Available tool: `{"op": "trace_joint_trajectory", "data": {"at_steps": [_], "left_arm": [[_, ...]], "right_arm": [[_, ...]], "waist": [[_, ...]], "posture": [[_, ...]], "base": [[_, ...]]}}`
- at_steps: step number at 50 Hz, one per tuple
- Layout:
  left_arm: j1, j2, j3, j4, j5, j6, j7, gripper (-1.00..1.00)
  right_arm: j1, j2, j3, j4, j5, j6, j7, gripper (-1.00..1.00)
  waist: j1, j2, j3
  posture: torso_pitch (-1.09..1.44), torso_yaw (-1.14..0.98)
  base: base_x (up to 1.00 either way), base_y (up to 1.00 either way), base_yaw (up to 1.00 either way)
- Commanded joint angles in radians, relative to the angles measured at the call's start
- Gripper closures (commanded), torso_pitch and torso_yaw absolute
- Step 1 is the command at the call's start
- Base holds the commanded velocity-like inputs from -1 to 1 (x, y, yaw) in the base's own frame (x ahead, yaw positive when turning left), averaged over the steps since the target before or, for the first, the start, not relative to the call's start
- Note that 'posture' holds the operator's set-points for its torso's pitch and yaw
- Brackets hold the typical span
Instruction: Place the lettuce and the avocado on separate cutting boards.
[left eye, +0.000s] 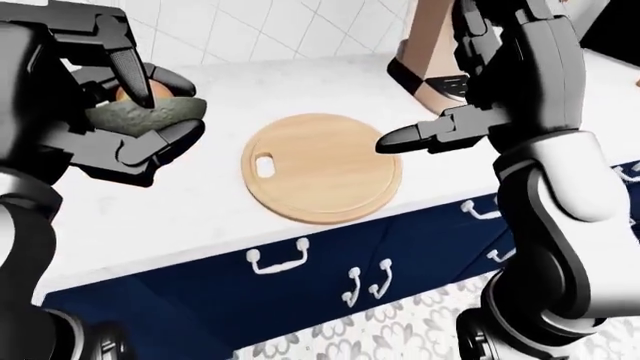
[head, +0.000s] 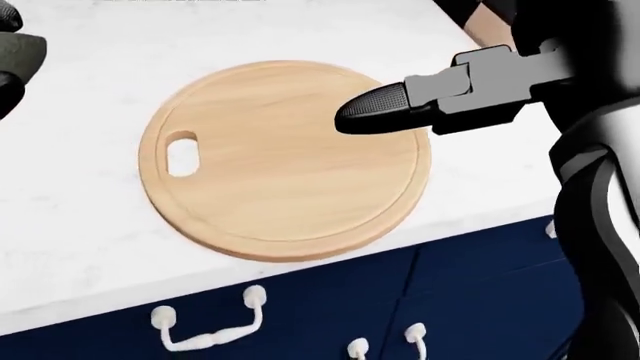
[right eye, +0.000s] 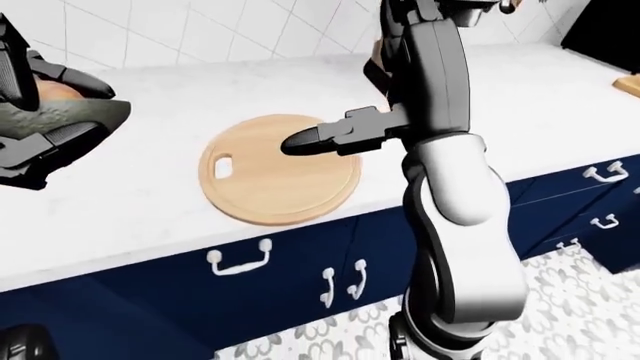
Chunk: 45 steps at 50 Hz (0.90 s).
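A white stone counter sits on dark blue drawers with white handles. A round wooden cutting board with a small handle hole lies flat on it.
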Motion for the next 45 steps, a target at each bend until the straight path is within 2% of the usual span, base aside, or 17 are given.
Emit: {"op": "trace_joint_trajectory", "data": {"at_steps": [1, 3, 4, 6, 7, 9, 11, 14, 21, 24, 27, 28, 30, 31, 33, 39, 45], "left_arm": [[-0.024, 0.009, 0.006, -0.008, 0.009, -0.035, 0.006, 1.0], [-0.023, 0.008, 0.006, -0.007, 0.012, -0.037, 0.005, 1.0], [-0.022, 0.008, 0.006, -0.007, 0.013, -0.038, 0.004, 1.0], [-0.02, 0.007, 0.003, -0.005, 0.017, -0.042, 0.002, 1.0], [-0.022, 0.007, 0.003, -0.004, 0.018, -0.041, 0.001, 1.0], [-0.027, 0.01, 0.005, -0.004, 0.018, -0.037, -0.003, 1.0], [-0.031, 0.01, 0.006, -0.004, 0.017, -0.033, -0.004, 1.0], [-0.04, 0.014, 0.006, -0.001, 0.015, -0.027, -0.006, 1.0], [-0.046, 0.013, -0.002, 0.003, 0.019, -0.028, -0.008, 1.0], [-0.042, 0.013, 0.004, -0.002, 0.019, -0.026, -0.01, 1.0], [-0.033, 0.009, 0.004, -0.003, 0.022, -0.032, -0.011, 1.0], [-0.031, 0.009, 0.006, -0.004, 0.022, -0.032, -0.011, 1.0], [-0.027, 0.008, 0.009, -0.007, 0.022, -0.032, -0.012, 1.0], [-0.028, 0.009, 0.011, -0.008, 0.022, -0.03, -0.013, 1.0], [-0.026, 0.009, 0.012, -0.009, 0.022, -0.03, -0.013, 1.0], [-0.026, 0.004, 0.001, -0.006, 0.026, -0.037, -0.007, 1.0], [-0.104, -0.043, -0.163, 0.109, 0.096, -0.131, -0.017, 1.0]], "right_arm": [[-0.025, -0.01, -0.008, -0.017, 0.005, -0.026, -0.018, -1.0], [-0.024, -0.009, -0.013, -0.016, 0.017, -0.025, -0.026, -1.0], [-0.022, -0.014, -0.009, -0.017, 0.019, -0.026, -0.027, -1.0], [-0.013, -0.021, 0.0, -0.01, 0.017, -0.041, -0.03, -1.0], [-0.023, -0.008, -0.011, -0.01, 0.03, -0.029, -0.034, -1.0], [-0.025, -0.02, -0.006, -0.006, 0.029, -0.031, -0.034, -1.0], [-0.032, -0.016, -0.009, -0.006, 0.034, -0.023, -0.038, -1.0], [-0.033, -0.025, -0.006, -0.003, 0.038, -0.025, -0.04, -1.0], [-0.031, -0.031, -0.002, -0.001, 0.041, -0.033, -0.042, -1.0], [-0.028, -0.022, -0.009, -0.004, 0.046, -0.034, -0.046, -1.0], [-0.031, -0.018, -0.012, -0.005, 0.055, -0.031, -0.054, -1.0], [-0.027, -0.018, -0.009, -0.005, 0.057, -0.032, -0.055, -1.0], [-0.022, -0.022, -0.002, -0.003, 0.055, -0.037, -0.057, -1.0], [-0.024, -0.022, 0.0, -0.005, 0.054, -0.035, -0.056, -1.0], [-0.019, -0.031, 0.006, -0.008, 0.045, -0.042, -0.051, -1.0], [-0.019, -0.026, 0.007, -0.006, 0.032, -0.047, -0.041, -1.0], [-0.011, -0.026, -0.017, -0.017, 0.03, -0.041, -0.042, -1.0]], "waist": [[-0.001, -0.002, -0.027], [0.011, -0.042, -0.04], [0.016, -0.035, -0.039], [-0.023, 0.035, -0.017], [-0.036, 0.045, -0.012], [-0.04, 0.115, -0.021], [-0.029, 0.064, -0.002], [-0.009, 0.05, -0.042], [0.007, 0.007, -0.03], [0.023, -0.062, -0.045], [0.01, -0.034, -0.045], [0.009, -0.031, -0.071], [-0.006, 0.019, -0.051], [-0.011, 0.018, -0.033], [-0.018, 0.007, -0.058], [-0.018, 0.002, -0.057], [-0.005, -0.011, -0.055]], "posture": [[0.0, 0.0], [0.0, 0.0], [0.0, 0.0], [0.0, 0.0], [0.0, 0.0], [0.0, 0.0], [0.0, 0.0], [0.0, 0.0], [0.0, 0.0], [0.0, 0.0], [0.0, 0.0], [0.0, 0.0], [0.0, 0.0], [0.0, 0.0], [0.0, 0.0], [0.0, 0.0], [0.0, 0.0]], "base": [[0.0, 0.0, 0.0], [0.0, -0.01, 0.0], [0.0, -0.02, 0.0], [0.18, -0.37, 0.0], [0.19, -0.2, 0.0], [0.24, -0.23, 0.0], [0.3, -0.26, 0.0], [0.33, -0.38, 0.0], [0.27, -0.16, 0.0], [0.0, 0.0, 0.0], [0.0, 0.0, 0.0], [0.0, -0.13, 0.0], [0.0, -0.46, 0.0], [0.0, 0.0, 0.0], [0.0, 0.0, 0.0], [0.0, 0.0, 0.0], [0.0, 0.0, 0.0]]}}
